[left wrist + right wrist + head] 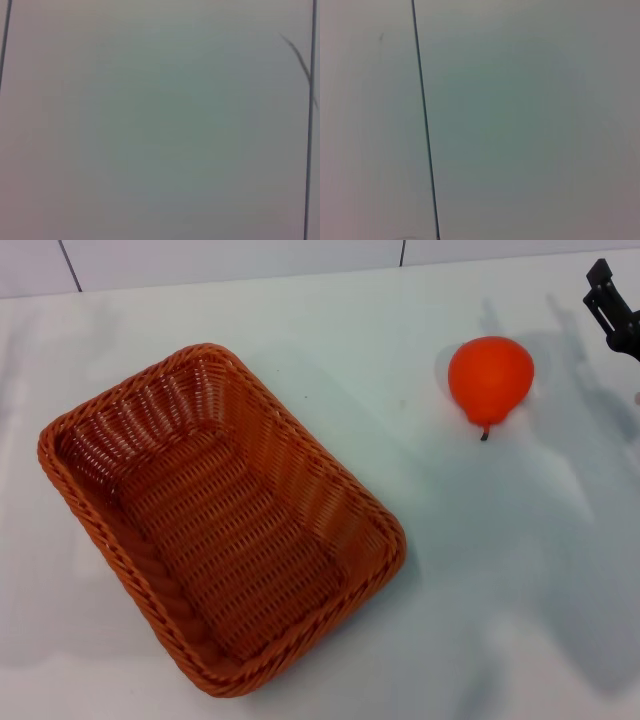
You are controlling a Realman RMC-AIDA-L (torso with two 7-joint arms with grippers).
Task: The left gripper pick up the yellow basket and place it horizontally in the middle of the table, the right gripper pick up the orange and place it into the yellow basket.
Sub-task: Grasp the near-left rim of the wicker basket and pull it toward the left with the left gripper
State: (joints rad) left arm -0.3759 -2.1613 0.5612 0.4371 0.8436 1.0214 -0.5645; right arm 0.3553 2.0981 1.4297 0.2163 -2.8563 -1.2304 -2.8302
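The basket [220, 515], a large orange-brown woven wicker basket with a braided rim, lies empty on the white table at the left of the head view, turned diagonally. The orange [490, 377], smooth and slightly pear-shaped with a dark stem pointing toward me, rests on the table at the upper right. The right gripper [612, 312] shows only as black fingers at the far right edge, to the right of the orange and apart from it. The left gripper is out of view. Both wrist views show only plain pale surface with thin dark seams.
The white table [480, 580] reaches a wall with dark seams at the back [400, 252]. Bare table surface lies between the basket and the orange and at the front right.
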